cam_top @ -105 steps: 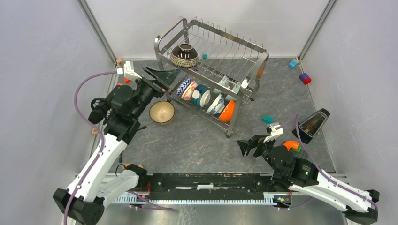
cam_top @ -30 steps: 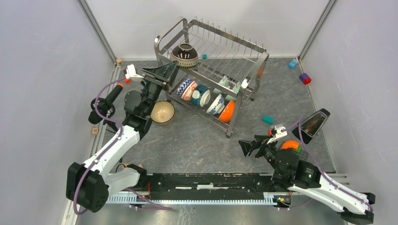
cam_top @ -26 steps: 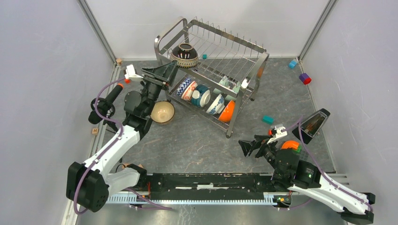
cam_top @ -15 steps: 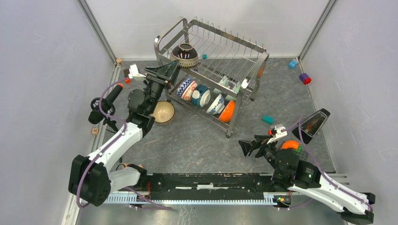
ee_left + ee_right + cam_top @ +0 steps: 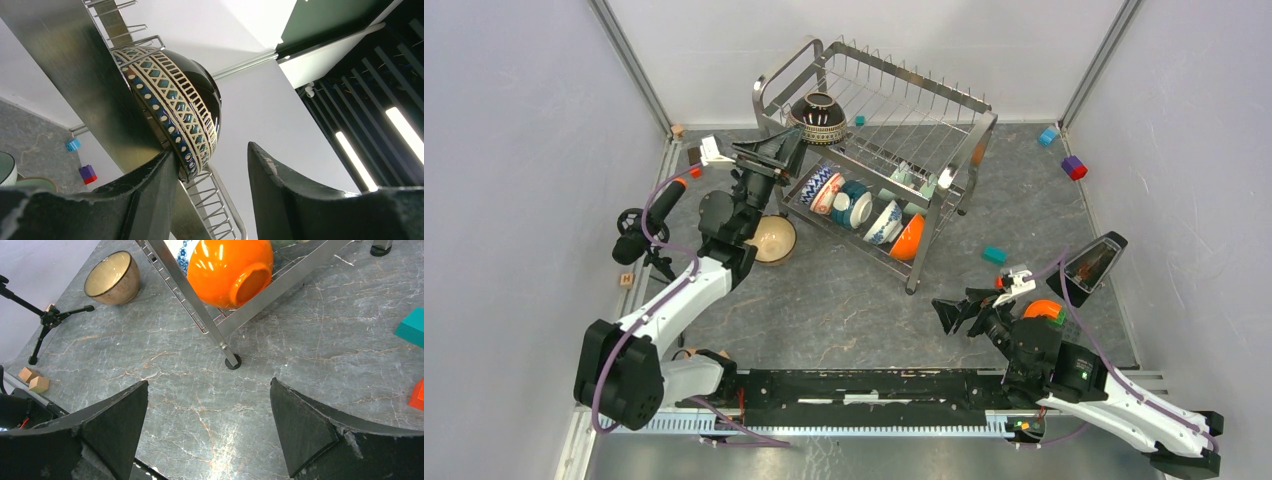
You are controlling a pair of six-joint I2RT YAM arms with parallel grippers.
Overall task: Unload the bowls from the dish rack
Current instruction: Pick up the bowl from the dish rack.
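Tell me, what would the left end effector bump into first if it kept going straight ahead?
The dark patterned bowl on the dish rack's top tier. In the wrist view its rim sits between the left end effector's open fingers, close against one, so it would probably meet that bowl almost at once.

On the grey marbled table [image 5: 844,300] a teal block [image 5: 995,254] lies to my right, with a blue block [image 5: 1048,136] and a purple-and-red block [image 5: 1074,168] near the far right corner. 2 wooden cubes [image 5: 39,384] sit near a small black tripod [image 5: 50,317] on my left. 1 more wooden cube [image 5: 678,130] rests at the far left corner.
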